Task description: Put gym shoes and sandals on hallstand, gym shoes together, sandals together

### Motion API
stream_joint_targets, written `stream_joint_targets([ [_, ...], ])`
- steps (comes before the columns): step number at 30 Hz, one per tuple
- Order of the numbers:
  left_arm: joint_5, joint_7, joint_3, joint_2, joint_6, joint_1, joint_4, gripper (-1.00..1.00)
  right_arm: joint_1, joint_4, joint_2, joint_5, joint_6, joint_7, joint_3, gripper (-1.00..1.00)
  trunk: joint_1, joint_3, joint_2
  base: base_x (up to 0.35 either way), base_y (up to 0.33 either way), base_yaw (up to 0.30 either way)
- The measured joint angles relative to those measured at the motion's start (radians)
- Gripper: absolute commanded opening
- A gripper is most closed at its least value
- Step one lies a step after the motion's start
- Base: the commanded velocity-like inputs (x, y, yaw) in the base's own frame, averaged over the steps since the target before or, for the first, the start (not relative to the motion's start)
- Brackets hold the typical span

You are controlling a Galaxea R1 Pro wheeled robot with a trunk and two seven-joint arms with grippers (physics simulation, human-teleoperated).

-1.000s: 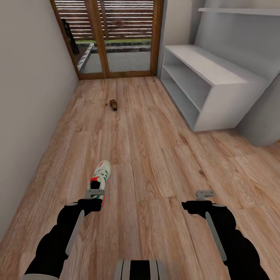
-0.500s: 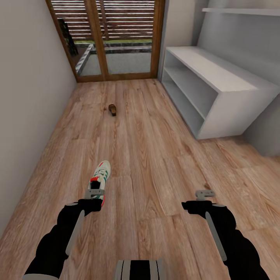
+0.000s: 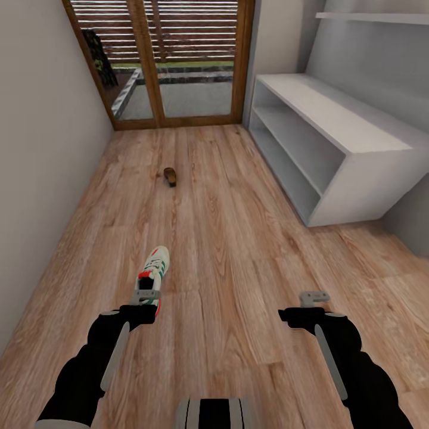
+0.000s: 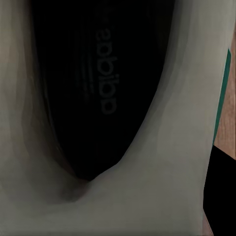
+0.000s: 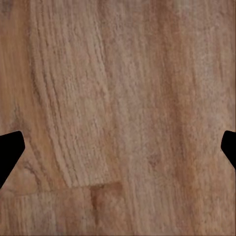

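Wood-grain corridor floor [image 3: 238, 250] runs from the bottom of the head view up to a wood-framed glass door [image 3: 179, 65] at the top. One gym shoe [image 3: 154, 274], cream-white with green stripes and a red heel patch, sits lower left of centre, toe pointing up the frame. Left gripper [image 3: 146, 295] is at the shoe's heel end, overlapping it; jaws appear clamped on the gym shoe. Left wrist view backs this: the shoe's dark insole with printed lettering and its pale inner lining [image 4: 162, 162] crowd the lens, a green stripe at the right edge. Whether the shoe is lifted off the floor or resting on it, cannot tell.

Right gripper [image 3: 313, 296] is lower right in the head view, over bare planks, nothing in it. Right wrist view shows its two dark fingertips [image 5: 10, 150] at opposite edges, well apart, so jaws are spread wide with just floor between.

One dark brown sandal [image 3: 171, 176] lies on the floor, upper centre-left, well apart from the shoe and near the door end. Too small to tell its detail.

Hallstand [image 3: 333, 119], pale grey-white, stands along the right side: wide bench top, low shelf beneath, an upper shelf at the top right corner. No footwear visible on it. Plain wall [image 3: 42, 149] fills the left edge.
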Motion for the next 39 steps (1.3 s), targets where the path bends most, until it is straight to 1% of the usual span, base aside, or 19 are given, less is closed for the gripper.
stream_joint_targets([
  [17,0.0,0.0,0.0,0.0,0.0,0.0,0.0,-1.0,0.0,0.0,0.0,0.0,0.0,0.0,0.0,1.0,0.0,0.0,0.0,0.335,0.0,0.01],
  [29,-0.001,0.0,0.0,0.0,-0.001,0.0,0.0,-1.0,0.0,0.0,0.0,0.0,0.0,0.0,0.0,1.0,0.0,-0.006,0.0,0.336,0.0,0.211],
  [39,-0.001,0.001,0.0,0.0,0.0,0.0,0.0,-1.0,0.0,0.0,0.0,0.0,0.0,0.0,0.0,1.0,0.0,-0.008,0.0,0.334,-0.045,0.034],
])
